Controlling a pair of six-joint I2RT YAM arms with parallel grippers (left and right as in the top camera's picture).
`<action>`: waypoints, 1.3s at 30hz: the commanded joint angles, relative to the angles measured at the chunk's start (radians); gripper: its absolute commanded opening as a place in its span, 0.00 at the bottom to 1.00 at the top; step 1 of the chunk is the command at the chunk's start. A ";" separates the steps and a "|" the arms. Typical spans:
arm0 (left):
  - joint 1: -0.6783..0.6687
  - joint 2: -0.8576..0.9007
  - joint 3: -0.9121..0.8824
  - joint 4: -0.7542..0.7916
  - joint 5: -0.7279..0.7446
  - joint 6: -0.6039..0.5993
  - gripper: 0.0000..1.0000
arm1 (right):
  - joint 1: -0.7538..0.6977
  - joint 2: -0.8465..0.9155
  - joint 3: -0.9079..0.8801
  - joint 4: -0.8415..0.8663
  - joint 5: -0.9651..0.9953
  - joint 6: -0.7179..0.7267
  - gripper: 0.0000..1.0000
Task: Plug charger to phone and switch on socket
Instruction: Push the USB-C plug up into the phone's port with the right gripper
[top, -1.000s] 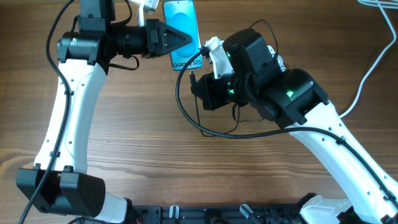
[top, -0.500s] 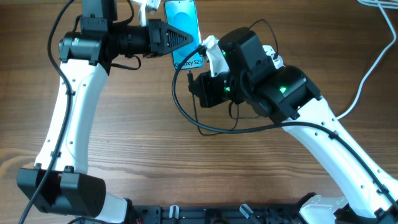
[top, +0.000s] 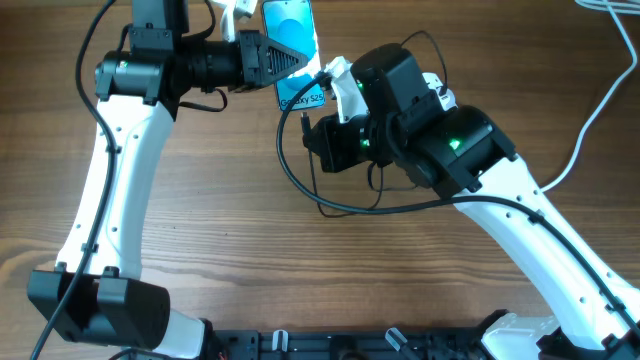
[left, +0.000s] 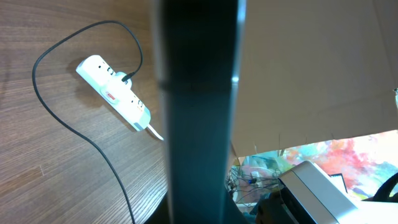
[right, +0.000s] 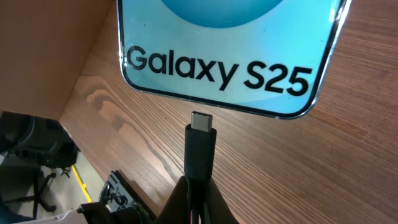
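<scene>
Your phone (right: 230, 43) has its screen lit bright cyan, with "Galaxy S25" printed along the short edge. The charger (right: 201, 146) ends in a small black connector tip that stands straight and points at the middle of that short edge, just beside it but not yet inserted. Its thin black cable trails away from the phone in a loose loop. The socket (left: 115, 93), white and oblong with red switches, lies flat on the wooden surface (left: 37, 162) well apart from the phone, with a black lead plugged into it.

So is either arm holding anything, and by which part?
The right tool pinches the charger just behind its plug, tip free. The left tool appears to grip the phone by a long edge.
</scene>
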 joint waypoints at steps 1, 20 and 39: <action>-0.006 0.001 -0.003 0.006 0.028 0.002 0.04 | 0.002 0.024 0.010 0.003 -0.012 0.005 0.04; -0.006 0.001 -0.003 -0.016 0.028 0.025 0.04 | 0.002 0.024 0.010 0.018 -0.001 0.003 0.04; -0.023 0.001 -0.003 -0.035 0.028 0.026 0.04 | 0.002 0.024 0.010 0.037 0.035 0.001 0.04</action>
